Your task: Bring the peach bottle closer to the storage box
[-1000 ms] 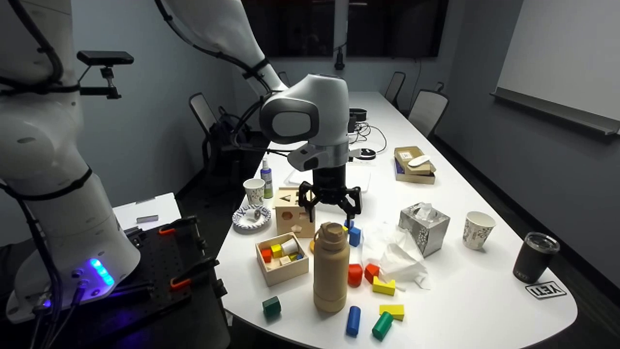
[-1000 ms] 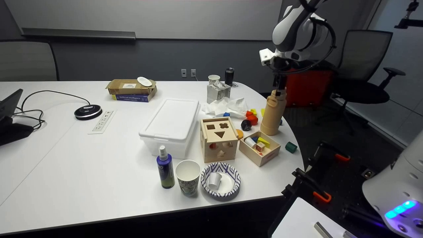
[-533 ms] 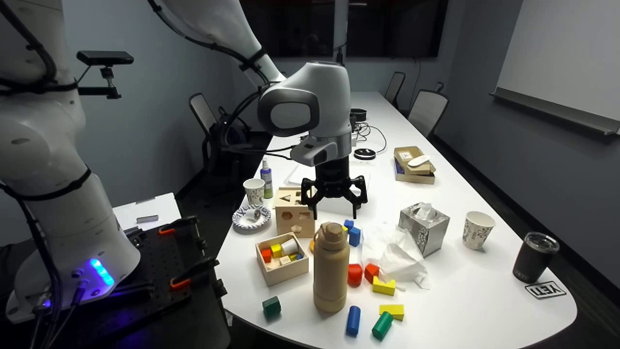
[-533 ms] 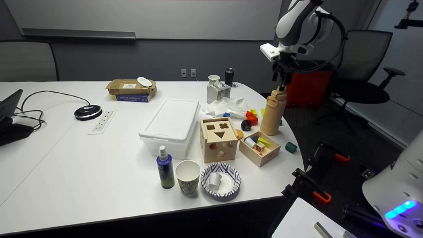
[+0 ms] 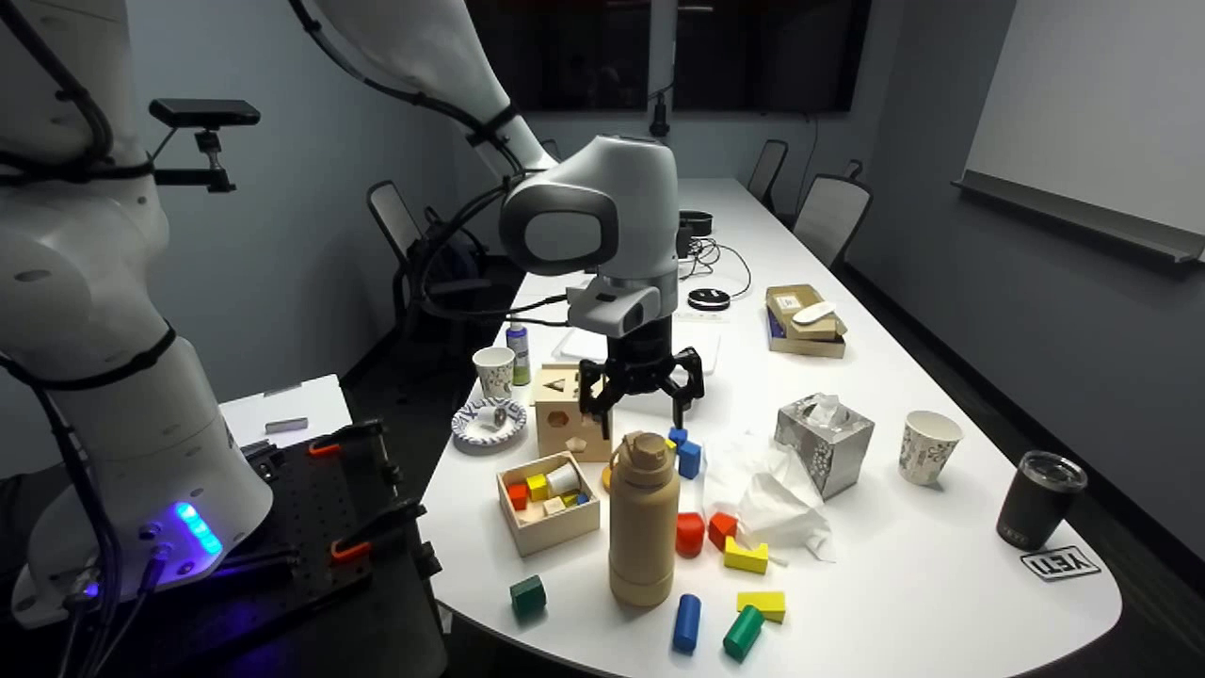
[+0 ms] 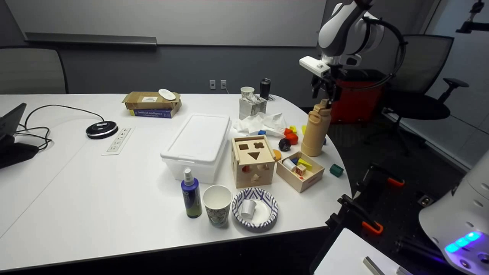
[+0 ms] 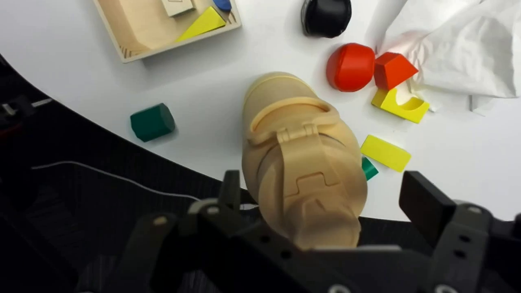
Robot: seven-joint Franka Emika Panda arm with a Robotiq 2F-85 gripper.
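the white bench (image 6: 114, 214) bears it all, and the job looks to be one of shifting a thing inward from its rounded end. the lidded plastic storage box (image 6: 200, 137) sits farther in; with its lid on, it most likely serves as a landmark, not as a place to put things. the peach bottle (image 5: 645, 537) stands upright near the rounded edge, well apart from the box, so the move seems not yet made. at its cap (image 7: 321, 224) the pincer (image 5: 642, 422) has its fingers (image 7: 425, 199) spread wide and holds nothing; in the wrist view the cap shows about midway between them, which reads as lining up for a grip from above. the carry loop (image 7: 295, 102) points away from both fingers, so it should not foul them. the wooden shape-sorter cube (image 6: 241, 179) stands just beside the box on the bottle's side, so lifting looks wiser than sliding. the lidless wooden tray (image 5: 562, 529) presumably corrals pieces like its yellow wedge (image 7: 205, 24), but a red block (image 7: 351, 67) and a blue cylinder (image 5: 687, 621) lie loose near the bottle's foot and could tip it if dragged.
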